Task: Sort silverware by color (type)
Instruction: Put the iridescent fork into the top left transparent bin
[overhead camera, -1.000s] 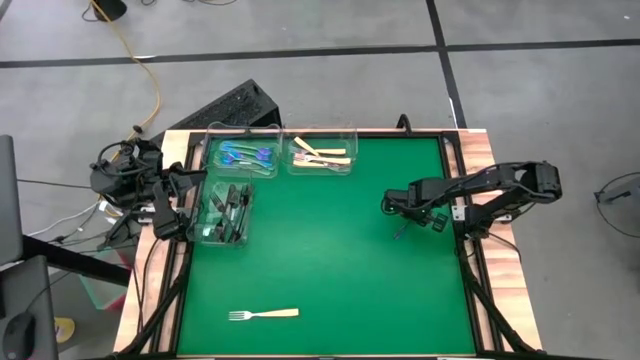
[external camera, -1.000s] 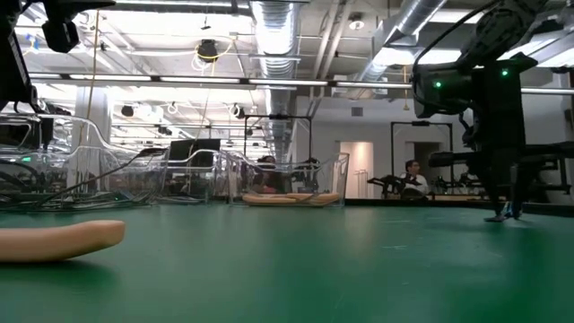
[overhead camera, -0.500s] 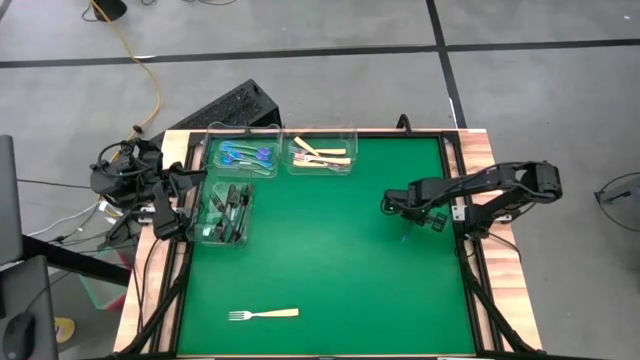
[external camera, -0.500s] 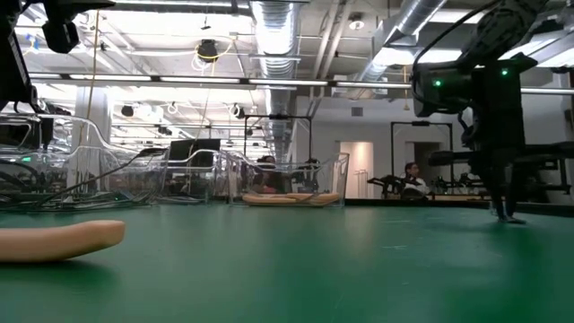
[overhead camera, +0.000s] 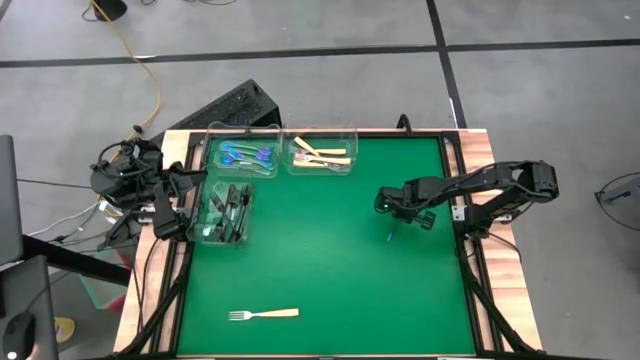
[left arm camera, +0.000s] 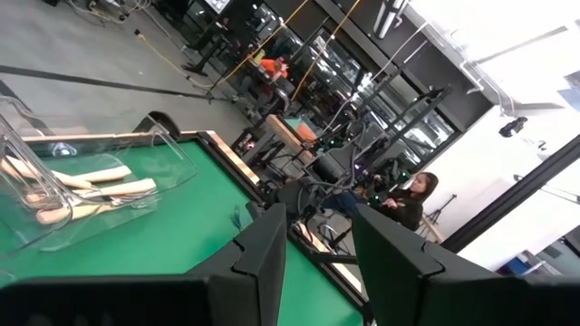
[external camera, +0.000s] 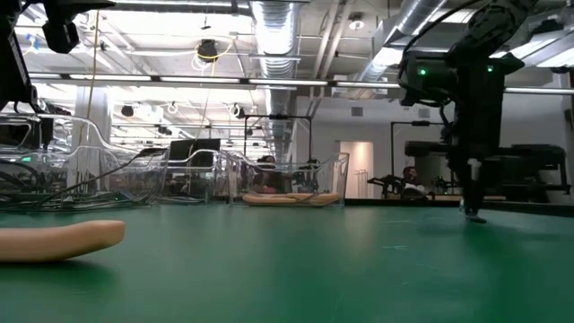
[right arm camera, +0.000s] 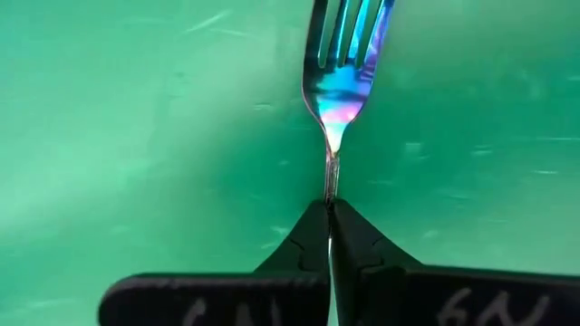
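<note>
My right gripper (overhead camera: 392,212) hangs over the right half of the green mat, shut on a blue-iridescent fork (right arm camera: 347,63). The low view shows that fork (external camera: 473,208) nearly level under the gripper (external camera: 471,175). One tan-handled fork (overhead camera: 263,314) lies flat on the mat near the near edge, left of centre. Three clear bins stand at the far left corner: blue forks (overhead camera: 243,153), tan forks (overhead camera: 322,155) and dark forks (overhead camera: 225,212). My left gripper (left arm camera: 315,263) waits open at the table's left edge, beside the dark-fork bin. My right gripper pinches the blue fork by its thin handle just behind the neck (right arm camera: 331,186), between the two shut fingertips (right arm camera: 308,240). The fingers come from above, pointing down, across the fork. It is held nearly flat close over the mat; whether the tines touch it, I cannot tell.
The middle and near right of the mat (overhead camera: 330,270) are bare green. A raised wooden rim (overhead camera: 465,180) frames the table. Cables and a dark box lie off the far left corner. A person sits in the room far behind the table.
My right gripper has moved a short way toward the table's left edge, closing and carrying the blue fork along nearly level below it. The tan fork, the bins and my left arm have kept still.
</note>
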